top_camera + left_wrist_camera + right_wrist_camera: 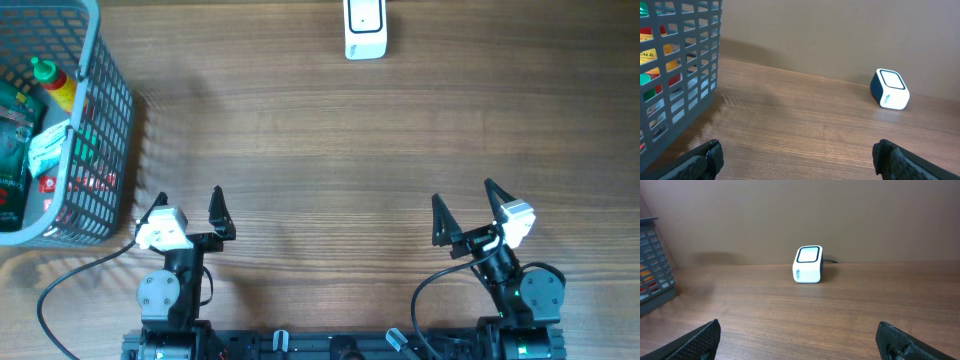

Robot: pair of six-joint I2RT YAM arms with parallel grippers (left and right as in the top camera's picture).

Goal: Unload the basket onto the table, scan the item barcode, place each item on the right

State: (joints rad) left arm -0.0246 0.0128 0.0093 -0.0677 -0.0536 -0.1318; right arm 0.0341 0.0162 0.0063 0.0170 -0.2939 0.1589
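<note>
A white barcode scanner (365,29) with a dark window stands at the far edge of the wooden table, also seen as the scanner (890,89) and the scanner (807,264). Packaged items (35,120), among them a yellow bottle with a red and green cap (52,82), lie inside the grey mesh basket (105,110) at the far left. My left gripper (187,200) rests open near the front edge, just right of the basket, nothing between its fingers. My right gripper (465,200) is open and empty at the front right. No barcode is visible.
The basket (675,75) fills the left of the left wrist view and its corner (655,265) shows in the right wrist view. A black cable (60,290) loops at the front left. Bare wood lies between the grippers and the scanner.
</note>
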